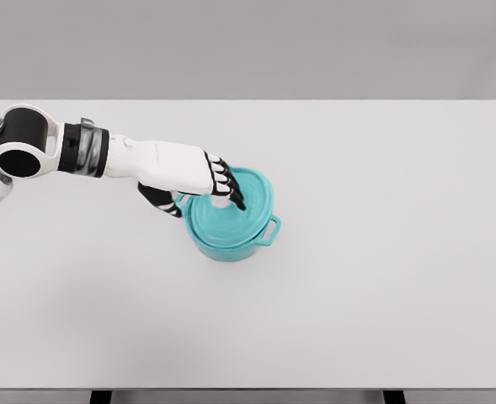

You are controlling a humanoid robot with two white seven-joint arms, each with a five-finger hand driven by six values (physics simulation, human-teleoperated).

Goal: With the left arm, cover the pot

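A teal pot (231,240) with side handles stands near the middle of the white table (382,252). Its teal lid (246,215) rests on top of it, a little tilted. My left hand (218,189) reaches in from the left and sits over the lid's left part, its dark fingertips (233,195) curled around the lid's knob, which they mostly hide. The thumb (165,202) hangs down beside the pot's left handle. The right arm does not show.
The table's far edge runs along the top and its front edge along the bottom, with dark legs showing below. Nothing else stands on the table.
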